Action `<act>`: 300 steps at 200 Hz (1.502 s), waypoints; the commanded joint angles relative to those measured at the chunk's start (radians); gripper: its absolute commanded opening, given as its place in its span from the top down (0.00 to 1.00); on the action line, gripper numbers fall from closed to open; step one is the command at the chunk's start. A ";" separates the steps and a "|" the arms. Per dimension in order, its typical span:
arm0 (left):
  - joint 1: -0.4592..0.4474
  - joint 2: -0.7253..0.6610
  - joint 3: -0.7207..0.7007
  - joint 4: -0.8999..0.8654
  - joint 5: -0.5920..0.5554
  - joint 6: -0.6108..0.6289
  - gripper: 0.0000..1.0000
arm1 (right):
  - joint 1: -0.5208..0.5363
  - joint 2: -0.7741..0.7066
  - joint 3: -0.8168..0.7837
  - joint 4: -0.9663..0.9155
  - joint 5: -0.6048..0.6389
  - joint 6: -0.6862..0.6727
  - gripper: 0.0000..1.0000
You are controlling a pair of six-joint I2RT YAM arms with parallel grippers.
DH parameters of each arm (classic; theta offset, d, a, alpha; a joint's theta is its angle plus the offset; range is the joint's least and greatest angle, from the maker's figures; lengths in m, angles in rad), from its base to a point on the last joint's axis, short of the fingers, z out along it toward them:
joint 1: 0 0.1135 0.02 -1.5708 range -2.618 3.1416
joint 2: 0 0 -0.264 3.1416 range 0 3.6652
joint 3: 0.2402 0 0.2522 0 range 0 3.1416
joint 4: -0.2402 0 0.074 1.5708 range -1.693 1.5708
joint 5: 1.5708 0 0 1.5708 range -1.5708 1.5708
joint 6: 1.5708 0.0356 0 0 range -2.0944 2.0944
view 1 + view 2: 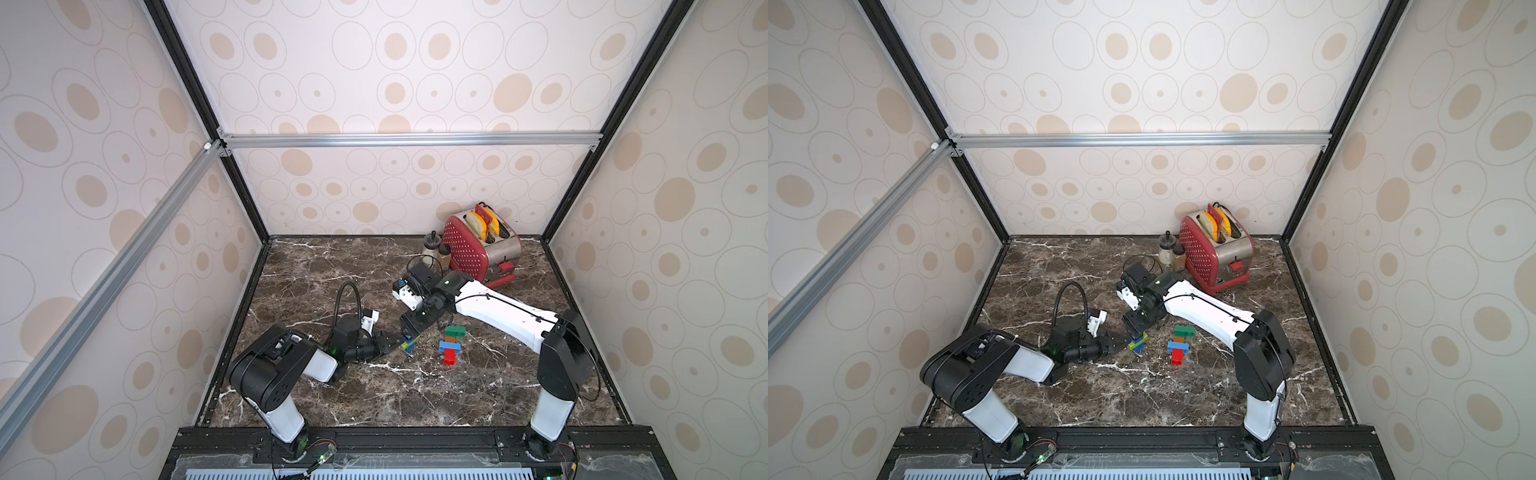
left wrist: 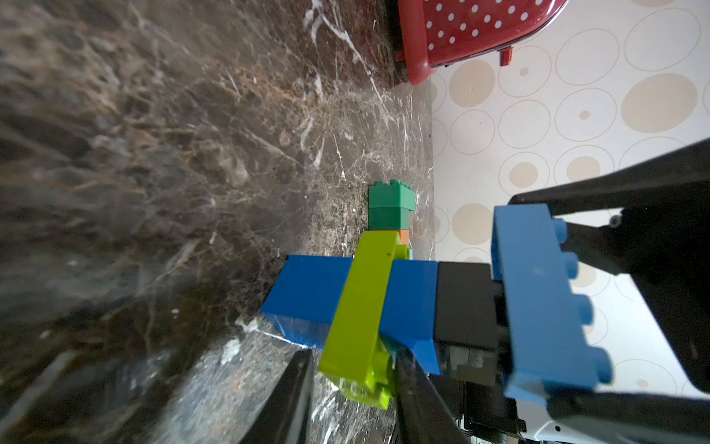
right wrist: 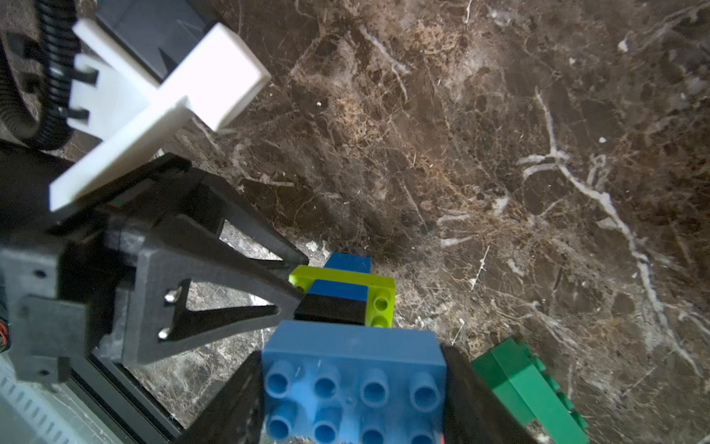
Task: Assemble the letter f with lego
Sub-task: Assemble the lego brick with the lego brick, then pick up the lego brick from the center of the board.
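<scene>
A small lego stack (image 1: 409,345) stands mid-table: dark blue brick (image 2: 307,292), lime green brick (image 2: 361,307) set crosswise, another blue brick, then a black one (image 3: 330,307). My left gripper (image 2: 353,357) reaches in low from the left, shut on the lime brick's protruding end (image 3: 297,278). From above, my right gripper (image 3: 353,384) is shut on a light blue oblong brick (image 2: 538,300) held over the black one; whether they touch is unclear. Right of the stack lies a second lego group (image 1: 451,345): dark green (image 1: 1185,331), orange, blue and red (image 1: 1177,356) bricks.
A red dotted toaster (image 1: 478,245) with toast stands at the back right, with two small jars (image 1: 434,247) to its left. Patterned walls close in the dark marble table (image 1: 316,282) on three sides.
</scene>
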 commanded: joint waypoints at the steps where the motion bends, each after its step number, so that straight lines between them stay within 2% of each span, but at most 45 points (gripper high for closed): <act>1: -0.005 0.011 -0.016 -0.007 -0.019 -0.005 0.63 | 0.002 0.125 -0.126 -0.185 0.081 0.028 0.50; 136: -0.004 -0.020 -0.024 -0.038 -0.026 0.014 0.62 | 0.021 0.176 -0.063 -0.222 0.089 0.022 0.49; 197: -0.002 -0.155 0.017 -0.251 -0.062 0.097 0.45 | 0.022 0.184 0.001 -0.244 0.094 0.013 0.50; 231: -0.002 -0.218 0.022 -0.347 -0.086 0.136 0.39 | 0.021 0.181 0.000 -0.242 0.093 0.016 0.47; 266: 0.002 -0.252 0.013 -0.395 -0.103 0.159 0.37 | 0.022 0.169 0.008 -0.238 0.089 0.015 0.45; 300: 0.009 -0.261 0.012 -0.414 -0.107 0.174 0.38 | 0.021 0.166 0.030 -0.241 0.089 0.009 0.49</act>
